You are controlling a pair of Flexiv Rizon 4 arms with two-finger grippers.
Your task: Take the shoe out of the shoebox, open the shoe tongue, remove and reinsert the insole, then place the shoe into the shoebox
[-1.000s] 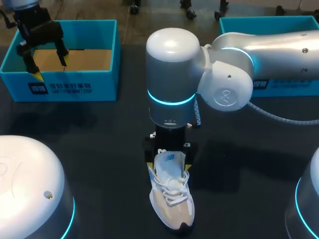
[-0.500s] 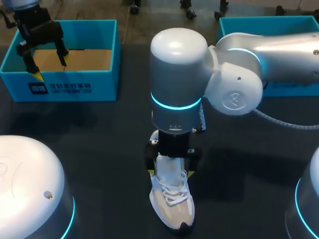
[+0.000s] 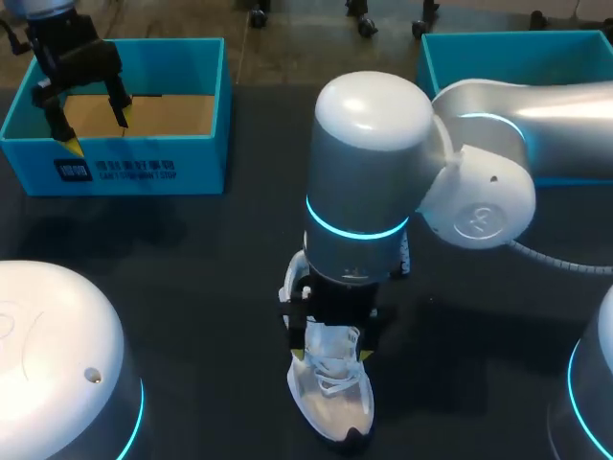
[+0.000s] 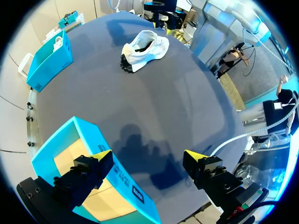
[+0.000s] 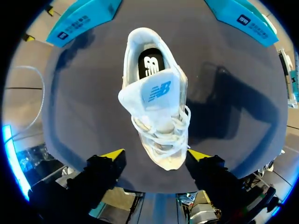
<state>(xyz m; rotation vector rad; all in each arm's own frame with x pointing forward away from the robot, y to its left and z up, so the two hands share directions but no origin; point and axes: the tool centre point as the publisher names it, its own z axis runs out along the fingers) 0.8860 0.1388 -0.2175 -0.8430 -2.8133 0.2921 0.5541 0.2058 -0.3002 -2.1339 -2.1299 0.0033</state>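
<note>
Straddling shoe (image 5: 156,100) w/ R gripper (image 5: 155,155) wide open, nothing held: toe nearest, long axis straight ahead; L gripper (image 4: 148,155), open too, well apart.

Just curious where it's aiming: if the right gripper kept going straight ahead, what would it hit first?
Most likely the white shoe, which lies straight ahead of the open right gripper, its laced front between the two yellow tips. Depth is hard to judge, but nothing shows in between.
</note>
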